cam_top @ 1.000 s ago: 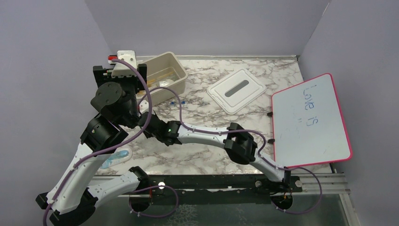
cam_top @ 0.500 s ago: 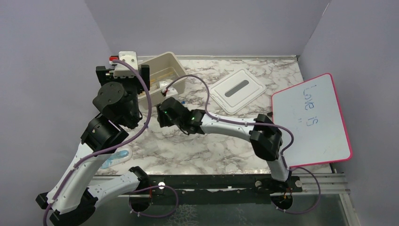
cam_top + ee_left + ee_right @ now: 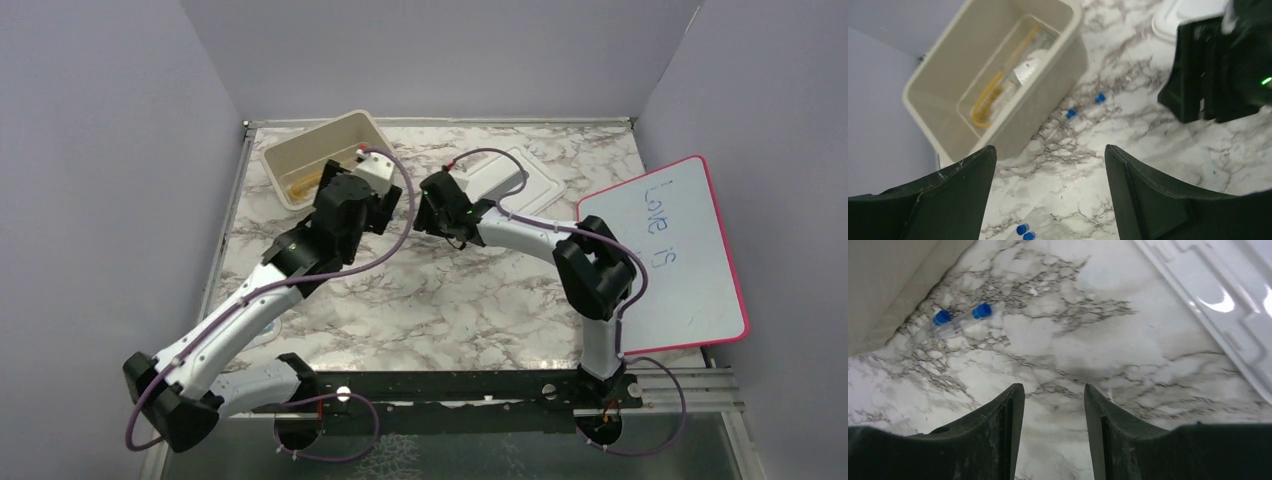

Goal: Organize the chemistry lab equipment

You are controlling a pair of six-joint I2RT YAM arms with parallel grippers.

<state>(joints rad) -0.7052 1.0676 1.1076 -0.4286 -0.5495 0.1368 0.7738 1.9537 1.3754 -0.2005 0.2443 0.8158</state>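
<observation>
Beside the bin (image 3: 1048,95), two blue-capped tubes (image 3: 960,319) lie loose on the counter (image 3: 1073,340), and both arms crowd in. Now the right jaws hover empty, parted narrowly, which suits such slim tubes; they're just ahead, to the left. I'd call that lining up a pick. Meanwhile the left jaws gape wide, empty, facing the bin where the tubing (image 3: 990,97) already sits. More blue caps (image 3: 1023,231) wait nearer.

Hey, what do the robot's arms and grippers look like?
The left arm and right arm have white links joined by bulky black joints, with purple cable looping along each. A green light glows near the right wrist. The left gripper and right gripper have dark, wedge-shaped fingers.
</observation>
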